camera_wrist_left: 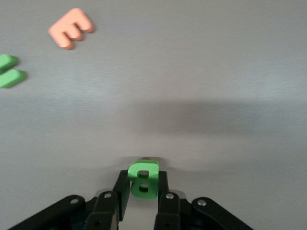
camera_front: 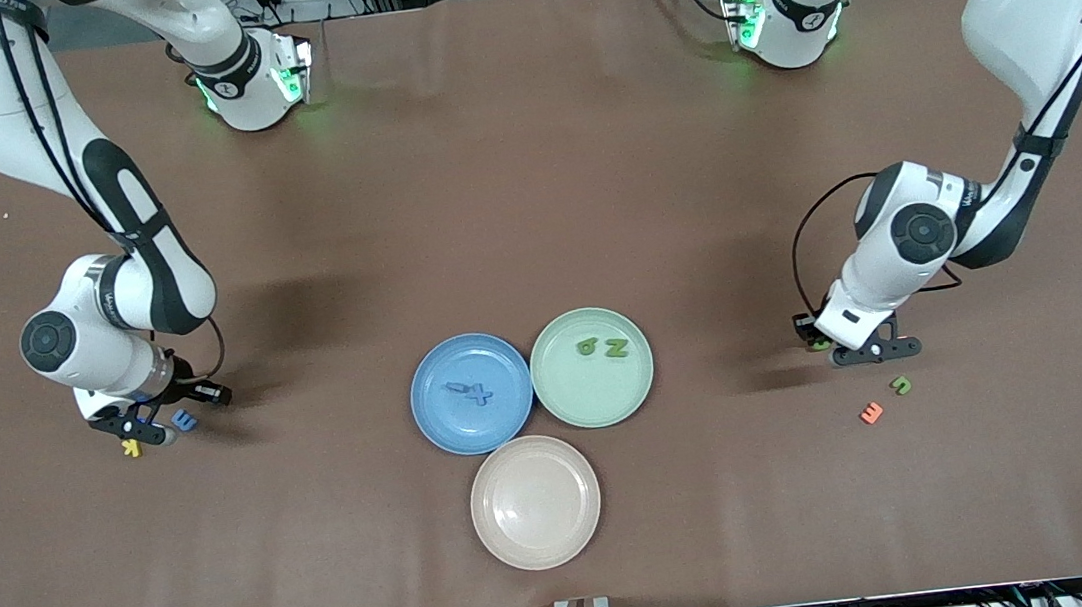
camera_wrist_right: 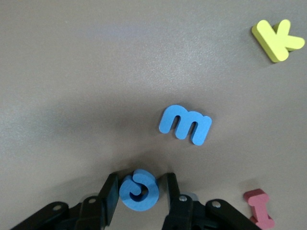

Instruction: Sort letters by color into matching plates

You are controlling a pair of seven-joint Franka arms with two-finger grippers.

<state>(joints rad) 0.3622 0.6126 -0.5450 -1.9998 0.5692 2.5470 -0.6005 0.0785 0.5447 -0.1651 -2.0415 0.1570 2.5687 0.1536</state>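
My left gripper (camera_wrist_left: 143, 190) is shut on a green letter B (camera_wrist_left: 143, 178), low over the table at the left arm's end (camera_front: 832, 348). An orange E (camera_front: 871, 413) and a green letter (camera_front: 901, 384) lie close by, nearer the front camera. My right gripper (camera_wrist_right: 139, 191) is open around a blue curled letter (camera_wrist_right: 139, 190) on the table. One finger touches it and a small gap shows at the other. A blue m (camera_wrist_right: 185, 124), a yellow K (camera_wrist_right: 277, 34) and a pink I (camera_wrist_right: 259, 208) lie near it. The blue plate (camera_front: 433, 425) holds blue letters (camera_front: 470, 391). The green plate (camera_front: 603, 413) holds two green letters (camera_front: 601, 346).
The beige plate (camera_front: 535, 502) sits nearest the front camera, touching the blue plate at the table's middle. The blue m (camera_front: 183, 418) and the yellow K (camera_front: 131, 448) lie beside my right gripper (camera_front: 152, 432). Brown table stretches between each arm's letters and the plates.
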